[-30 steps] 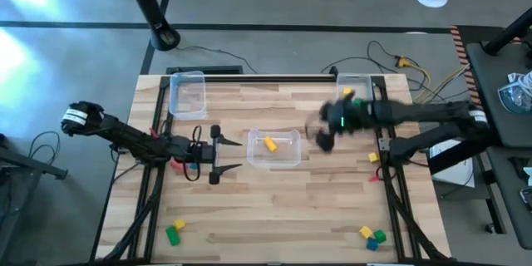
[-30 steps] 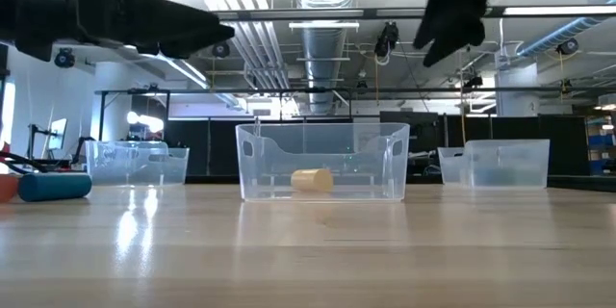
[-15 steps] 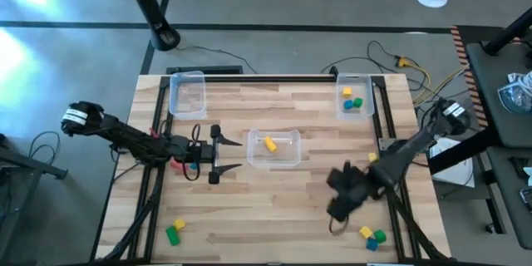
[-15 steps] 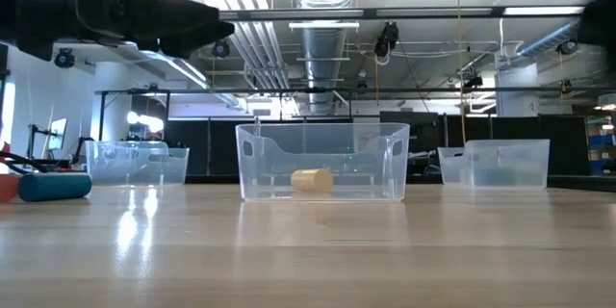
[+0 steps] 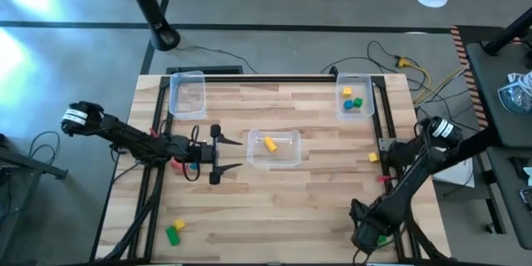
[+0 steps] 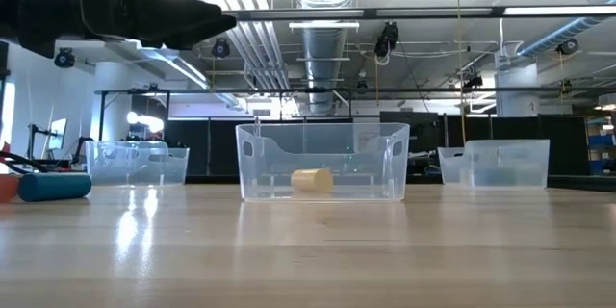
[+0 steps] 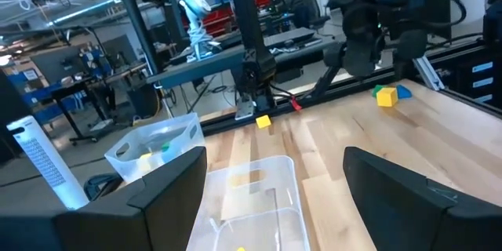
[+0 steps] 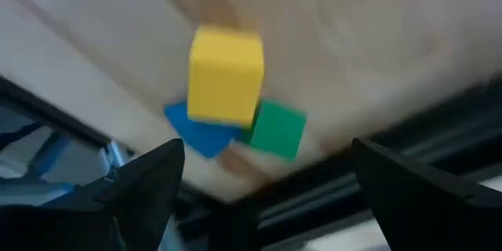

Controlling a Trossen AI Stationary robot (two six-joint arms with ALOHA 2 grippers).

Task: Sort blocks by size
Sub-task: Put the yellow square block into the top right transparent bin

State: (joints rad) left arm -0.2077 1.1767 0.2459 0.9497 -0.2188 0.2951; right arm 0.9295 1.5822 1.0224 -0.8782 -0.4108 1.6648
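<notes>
1. Right gripper (image 5: 368, 234) poised over the near right corner of the table (image 5: 316, 208), fingers (image 8: 149, 180) spread wide and grasping nothing; apparently lined up for a pick from the cluster below.
2. In the right wrist view, framed between those fingers: a yellow block (image 8: 226, 85), largest of the three, with a blue block (image 8: 202, 135) and a green block (image 8: 278, 129) tucked against it, close to the table's edge.
3. Left gripper (image 5: 223, 155) parked beside the middle bin (image 5: 274, 150), claw released and empty, seemingly waiting.
4. Already binned: one elongated yellow piece (image 5: 270, 143) in the middle bin; yellow, green and blue pieces in the far right bin (image 5: 354, 100). Far left bin (image 5: 187, 93) apparently without blocks.
5. Loose on the wood: a small yellow cube (image 5: 373, 157) by the right edge, a yellow-and-green pair (image 5: 174, 232) at the near left corner, red and blue pieces (image 5: 186, 165) under the left arm.
6. Sorting judged well short of done, with several blocks outside the bins.
</notes>
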